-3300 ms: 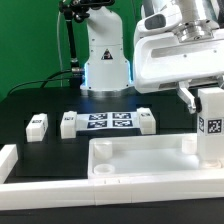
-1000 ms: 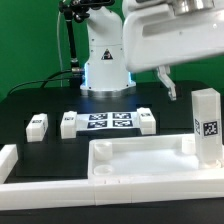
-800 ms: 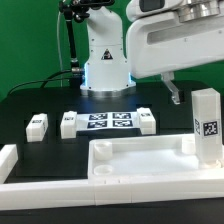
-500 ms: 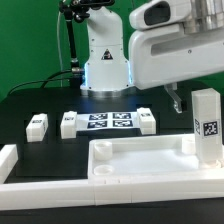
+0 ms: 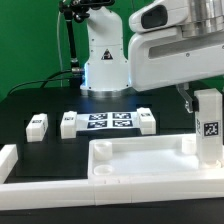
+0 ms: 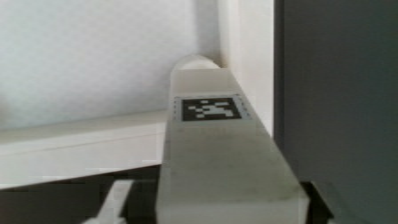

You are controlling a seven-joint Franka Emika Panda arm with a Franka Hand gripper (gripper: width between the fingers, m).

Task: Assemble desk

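The white desk tabletop (image 5: 140, 160) lies like a tray at the front, rim up. One white leg (image 5: 208, 125) with a tag stands upright at its corner on the exterior view's right. My gripper (image 5: 203, 98) is over the top of this leg, with one dark finger (image 5: 186, 100) showing beside it. In the wrist view the leg (image 6: 214, 140) fills the space between my fingers, a dark gap shows on one side, and the gripper (image 6: 217, 205) is closed on it. Three more legs (image 5: 37, 125), (image 5: 68, 123), (image 5: 146, 121) lie on the black table.
The marker board (image 5: 107, 122) lies between two of the lying legs. Low white border bars run along the exterior view's left (image 5: 8, 160) and front (image 5: 100, 195). The arm's white base (image 5: 105, 60) stands at the back, with a green backdrop behind it.
The gripper, lifted off the standing leg a second ago, has moved toward the exterior view's right over the leg's top. The leg has shifted slightly at its top; the tabletop has not moved.
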